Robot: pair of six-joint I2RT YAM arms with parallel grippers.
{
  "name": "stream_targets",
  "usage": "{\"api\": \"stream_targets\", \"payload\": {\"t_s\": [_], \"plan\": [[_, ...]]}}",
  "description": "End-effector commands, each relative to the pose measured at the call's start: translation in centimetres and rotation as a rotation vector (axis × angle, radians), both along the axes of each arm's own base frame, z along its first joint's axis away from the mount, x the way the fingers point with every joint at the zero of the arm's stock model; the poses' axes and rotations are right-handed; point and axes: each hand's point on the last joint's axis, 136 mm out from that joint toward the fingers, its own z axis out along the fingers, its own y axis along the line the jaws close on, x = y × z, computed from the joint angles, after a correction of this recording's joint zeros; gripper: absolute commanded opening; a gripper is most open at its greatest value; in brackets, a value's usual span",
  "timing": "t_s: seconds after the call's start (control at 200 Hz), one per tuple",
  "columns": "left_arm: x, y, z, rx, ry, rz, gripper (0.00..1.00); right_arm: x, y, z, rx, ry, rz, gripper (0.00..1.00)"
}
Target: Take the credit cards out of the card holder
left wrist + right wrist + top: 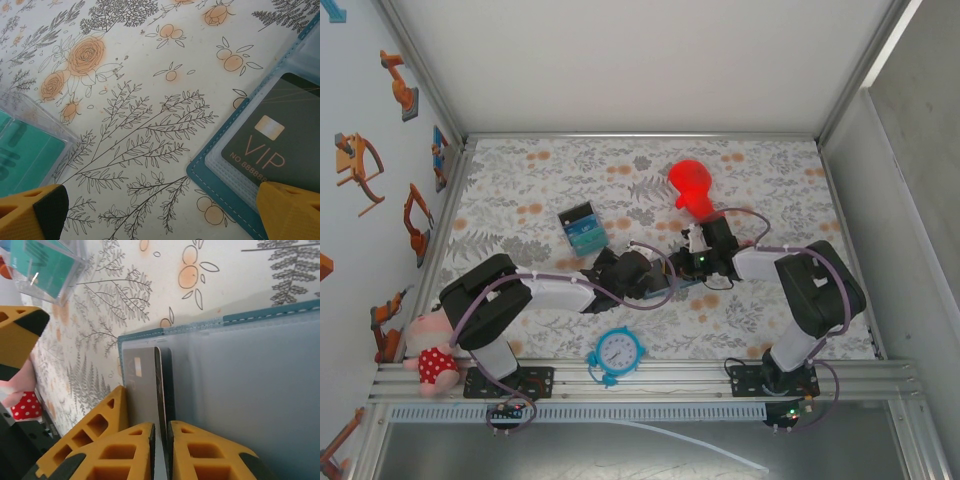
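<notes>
Yellow fingers of your right end effector (pixel 161 450) look pinched on the grey card (pixel 142 385), which sits inside the open slate-blue bifold card holder (pixel 260 315) on the floral desk (pixel 150 50). Left end effector (pixel 160 215) gapes wide, empty. Grey card (pixel 280 145) is the dark VIP card, still in the holder, so nothing's out yet, I'd say.

the card holder (pixel 200 172) runs off the left wrist view's right edge; a yellow fingertip (pixel 290 210) covers the end of the number on the vip card (pixel 285 135). in the right wrist view the grey card (pixel 142 385) sinks behind the fingers (pixel 120 455); whether they pinch it is unclear.
</notes>
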Motion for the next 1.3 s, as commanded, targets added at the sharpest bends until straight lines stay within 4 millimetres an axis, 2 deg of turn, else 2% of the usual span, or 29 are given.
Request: {"api": "stream_targets", "payload": {"t_s": [0.0, 0.255, 0.716, 1.292], "plan": [[-0.5, -0.2, -0.3, 0.04, 0.012, -0.025, 0.97, 0.2, 0.7, 2.1, 0.088, -0.037, 0.01, 0.14], [-0.5, -0.1, -0.3, 0.044, 0.009, -0.022, 0.97, 0.3, 0.2, 1.7, 0.086, -0.036, -0.006, 0.0], [-0.4, 0.0, -0.1, 0.054, 0.0, -0.017, 0.97, 1.2, -1.7, 1.1, -0.018, -0.075, -0.029, 0.0], [-0.2, -0.1, 0.4, 0.058, -0.018, -0.022, 0.97, 1.8, -2.7, 0.4, -0.122, -0.085, 0.003, 0.0]]}}
